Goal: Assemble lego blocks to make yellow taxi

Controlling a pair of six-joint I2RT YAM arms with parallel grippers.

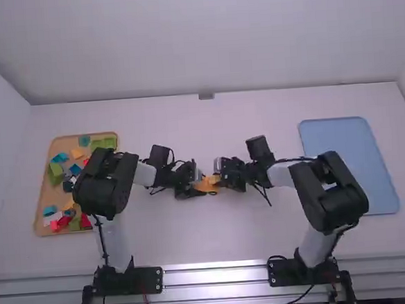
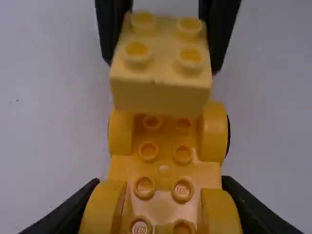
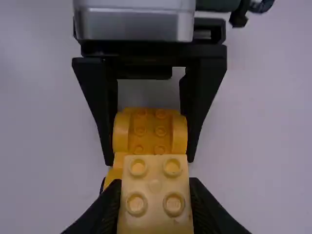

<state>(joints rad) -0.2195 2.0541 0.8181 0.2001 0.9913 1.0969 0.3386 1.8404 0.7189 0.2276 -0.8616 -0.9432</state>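
Left tool grips one yellow car base; right tool pinches one four-stud block. High view: brown tray left, blue tray right.

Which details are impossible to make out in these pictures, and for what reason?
Left wrist view: near end of the base, cut off by the bottom edge.
Right wrist view: near end of the block, cut off likewise; part of the base, hidden by the block.
High view: studs on the bricks, too small.
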